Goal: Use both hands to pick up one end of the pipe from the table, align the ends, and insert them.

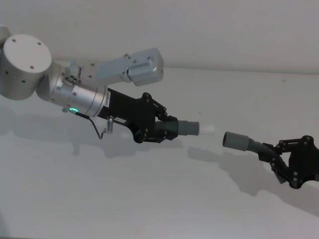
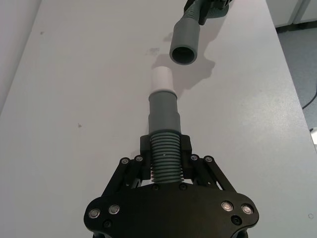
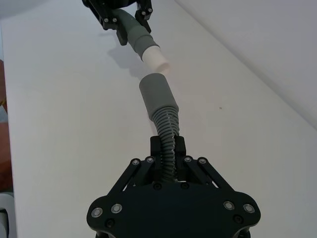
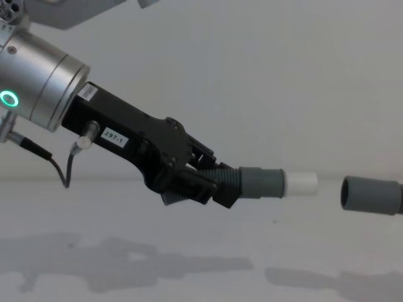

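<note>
The plain white surface [image 1: 149, 199] is stretching out under a pale wall, shadows lying across it. The left gripper [image 1: 158, 124] is clenching the corrugated hose [image 2: 163, 157], white tip [image 1: 207, 129] facing the socket cuff [image 1: 236, 141], a gap between. The right gripper [image 1: 279, 158] is clenching its hose [image 3: 167, 136], partly cut off.

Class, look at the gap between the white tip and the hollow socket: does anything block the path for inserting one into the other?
Nothing visible does. Open air separates the narrow white tip held by the left claw from the dark-mouthed grey socket cuff held by the right claw.
</note>
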You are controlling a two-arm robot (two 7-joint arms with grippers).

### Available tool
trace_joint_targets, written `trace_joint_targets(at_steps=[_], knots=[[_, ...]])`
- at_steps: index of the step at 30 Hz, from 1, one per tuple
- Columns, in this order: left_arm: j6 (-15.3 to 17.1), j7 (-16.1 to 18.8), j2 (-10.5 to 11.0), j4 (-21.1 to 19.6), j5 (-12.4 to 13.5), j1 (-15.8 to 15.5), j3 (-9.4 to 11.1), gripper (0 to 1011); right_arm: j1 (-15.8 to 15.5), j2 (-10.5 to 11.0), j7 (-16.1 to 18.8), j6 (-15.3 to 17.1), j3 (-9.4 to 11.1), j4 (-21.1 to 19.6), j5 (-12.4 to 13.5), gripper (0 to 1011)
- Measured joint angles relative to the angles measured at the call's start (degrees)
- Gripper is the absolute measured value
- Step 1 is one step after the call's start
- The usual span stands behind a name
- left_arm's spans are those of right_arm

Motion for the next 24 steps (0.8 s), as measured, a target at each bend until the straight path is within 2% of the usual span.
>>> trace_joint_targets(at_steps=[24], knots=[[-0.92,-1.03,-1.46,1.68,-0.65,-1.65,2.05,325,1.02,0.33,-0.97,-0.27,-1.42,0.92,0.55,151]])
